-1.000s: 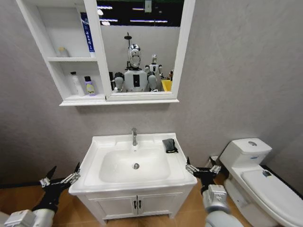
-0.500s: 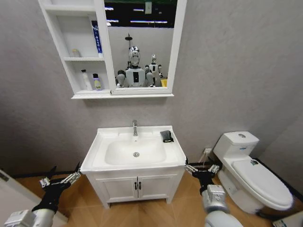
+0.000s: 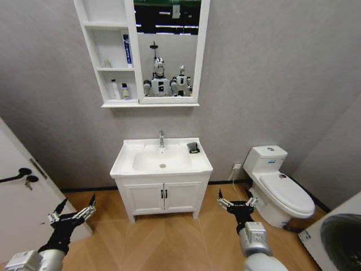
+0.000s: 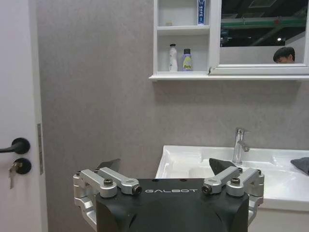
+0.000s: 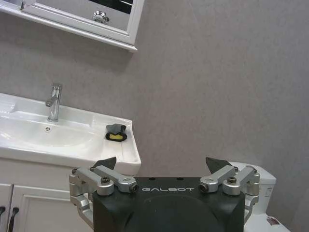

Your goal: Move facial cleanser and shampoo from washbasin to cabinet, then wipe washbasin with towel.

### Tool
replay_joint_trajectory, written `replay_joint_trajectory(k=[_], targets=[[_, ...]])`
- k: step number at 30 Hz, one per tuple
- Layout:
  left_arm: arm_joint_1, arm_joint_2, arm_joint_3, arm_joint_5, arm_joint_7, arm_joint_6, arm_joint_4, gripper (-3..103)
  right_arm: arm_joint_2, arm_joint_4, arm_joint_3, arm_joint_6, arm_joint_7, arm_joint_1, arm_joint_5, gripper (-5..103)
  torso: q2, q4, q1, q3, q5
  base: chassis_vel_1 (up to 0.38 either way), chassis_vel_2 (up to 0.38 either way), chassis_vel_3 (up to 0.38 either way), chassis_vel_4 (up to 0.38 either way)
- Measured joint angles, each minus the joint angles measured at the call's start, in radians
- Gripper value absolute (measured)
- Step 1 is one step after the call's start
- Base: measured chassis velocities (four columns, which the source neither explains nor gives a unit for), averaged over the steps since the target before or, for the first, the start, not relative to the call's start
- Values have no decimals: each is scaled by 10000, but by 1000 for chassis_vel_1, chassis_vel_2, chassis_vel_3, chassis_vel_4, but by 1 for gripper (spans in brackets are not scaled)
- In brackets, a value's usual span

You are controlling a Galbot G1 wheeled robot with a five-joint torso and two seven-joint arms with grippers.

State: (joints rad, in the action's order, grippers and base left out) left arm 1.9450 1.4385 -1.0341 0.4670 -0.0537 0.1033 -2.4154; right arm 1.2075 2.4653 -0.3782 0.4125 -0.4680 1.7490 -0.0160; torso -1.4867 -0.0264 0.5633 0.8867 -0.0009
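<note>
A grey-walled bathroom with a wood-pattern floor (image 3: 169,237) opens ahead. Well above that floor, the left gripper (image 3: 72,212) points forward with its fingers spread wide, holding nothing, just beside a white door (image 3: 22,192) with a black handle. The right gripper (image 3: 237,201) points forward likewise, fingers apart and empty, between the vanity (image 3: 163,197) and the white toilet (image 3: 279,189). Both are well apart from the washbasin (image 3: 162,161), with open floor between. The towel (image 3: 193,147), dark and folded, lies on the washbasin's back corner on the robot's right, beside the chrome tap (image 3: 161,138). Above, the cabinet (image 3: 113,56) hangs on the wall joined to a mirror (image 3: 166,51). Its lowest shelf carries a white bottle (image 3: 115,90) and a purple one (image 3: 124,92) just beside each other; a blue-and-white tube (image 3: 128,51) stands upright on the shelf above.
</note>
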Motion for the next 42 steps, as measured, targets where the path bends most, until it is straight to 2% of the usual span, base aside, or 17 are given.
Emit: replay_joint_trajectory(k=[2, 3, 4, 5, 6, 9, 10, 11, 14, 16, 18, 20, 27, 42], targets=[[-1, 0, 1, 0, 1, 0, 1, 100, -18, 5, 2, 0, 4, 2, 11, 100, 1, -2, 1, 1, -8, 340, -369, -310, 355], [0, 1, 1, 0, 1, 0, 0, 100, -35, 3, 13, 0, 8, 2, 18, 100, 1, 1, 1, 1, 19, 361, -367, -310, 314], [0, 1, -1, 0, 1, -1, -4, 100, -36, 4, 32, 0, 17, 17, 29, 100, 0, -1, 1, 1, 24, 337, -350, -338, 314], [0, 1, -1, 0, 1, -1, -4, 100, -36, 4, 32, 0, 17, 17, 29, 100, 0, -1, 1, 1, 24, 337, -350, -338, 314], [0, 0, 1, 0, 0, 0, 0, 100, -34, 6, 58, -6, 38, 35, 59, 100, 2, 0, 1, 1, -7, 337, -363, -335, 368], [0, 1, 1, 0, 0, 0, -1, 100, -11, -54, 87, -165, 140, 41, 78, 100, 3, 1, 5, 3, 13, 331, -330, -356, 350], [0, 0, 0, -1, 0, -1, -3, 100, 27, -203, 88, -486, 206, 14, 120, 100, 0, -1, 0, -1, 18, 367, -366, -351, 344], [0, 1, 0, 0, 0, 0, 1, 100, 44, -299, 79, -661, 249, -12, 167, 100, 0, 0, 0, 0, -4, 328, -366, -317, 352], [2, 1, 1, 0, 0, 0, -1, 100, 68, -401, 76, -846, 265, -40, 152, 100, -1, 0, -3, 0, 17, 310, -291, -303, 331], [1, 1, -2, 0, 0, 0, -1, 100, 98, -468, 78, -907, 266, -55, 146, 100, -5, 3, -8, -3, 10, 195, -137, -214, 178], [2, 1, -2, 0, 3, 0, 0, 100, 123, -507, 79, -925, 267, -73, 147, 100, -4, 4, -8, -4, -1, 81, -51, -120, 123], [0, 0, 1, 0, 0, 0, -1, 100, 163, -580, 76, -932, 273, -80, 192, 100, -3, -7, -7, -1, 12, 10, 25, -95, 22], [-1, 1, 1, 0, 0, 0, 0, 100, 207, -641, 90, -792, 131, -73, 362, 100, 9, 2, 16, 6, 10, -73, -5, 47, -29], [-1, 1, 1, 0, 0, 0, -1, 100, 210, -641, 90, -774, 115, -66, 368, 100, 2, 0, 1, 1, 9, -5, 11, 14, -8]])
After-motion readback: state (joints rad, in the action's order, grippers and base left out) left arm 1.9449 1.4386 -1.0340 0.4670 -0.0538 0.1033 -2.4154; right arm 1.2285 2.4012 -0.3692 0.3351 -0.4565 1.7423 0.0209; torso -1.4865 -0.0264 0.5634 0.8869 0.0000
